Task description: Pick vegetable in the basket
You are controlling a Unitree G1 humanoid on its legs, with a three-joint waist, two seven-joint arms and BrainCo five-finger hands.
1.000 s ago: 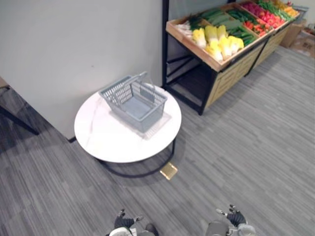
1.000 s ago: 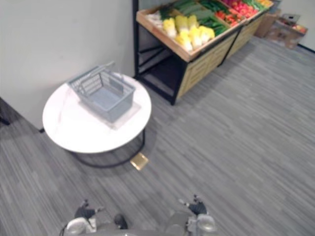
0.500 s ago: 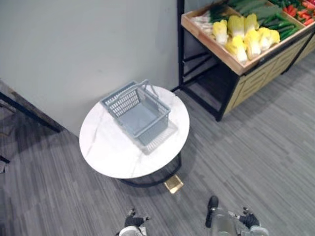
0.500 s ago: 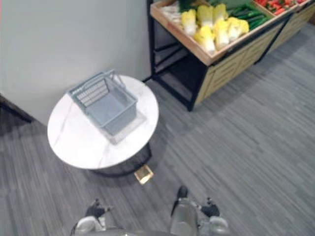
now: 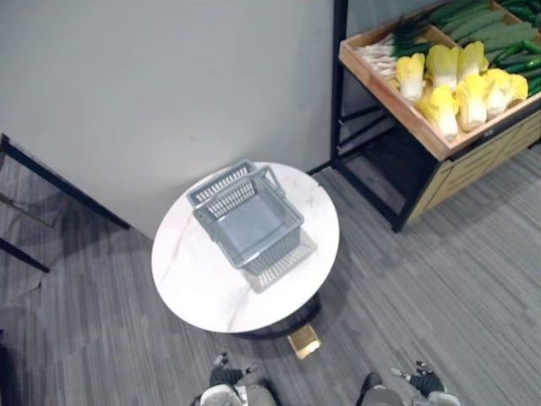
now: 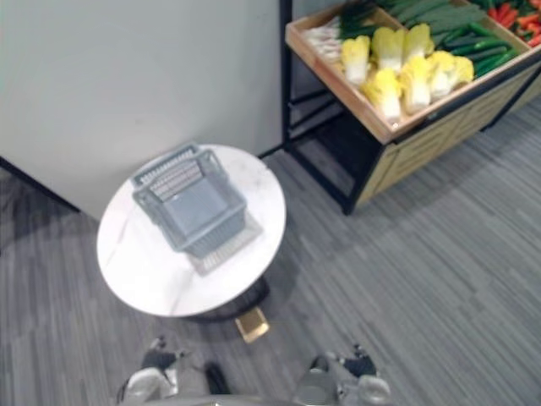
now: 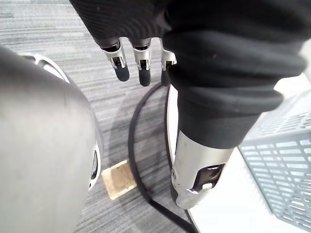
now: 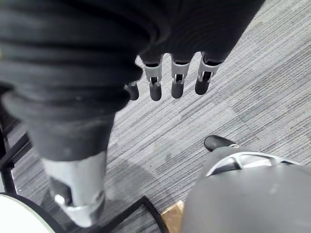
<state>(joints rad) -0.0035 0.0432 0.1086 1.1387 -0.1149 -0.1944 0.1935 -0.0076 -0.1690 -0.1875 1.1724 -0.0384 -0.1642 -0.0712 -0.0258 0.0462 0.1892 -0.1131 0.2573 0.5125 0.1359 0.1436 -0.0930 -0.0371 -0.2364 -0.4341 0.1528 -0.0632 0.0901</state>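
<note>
Over grey striped carpet floor [image 8: 243,97], right hand [image 8: 177,77] hangs, fingers [image 8: 202,80] straight, slack, holding nothing. Left hand [image 7: 141,60] likewise loose, nothing held, near edge of round white marble worktop [image 5: 203,288]. On worktop: grey plastic mesh basket [image 5: 249,224]. Yellow-white cabbages [image 5: 456,85] lie in slanted wooden produce stand [image 5: 380,93], right of worktop, well apart from both hands.

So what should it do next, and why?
Probably step toward the vegetable stand. The basket on the round table looks empty, and both the left hand and right hand hang open, holding nothing, far from the yellow cabbages.
</note>
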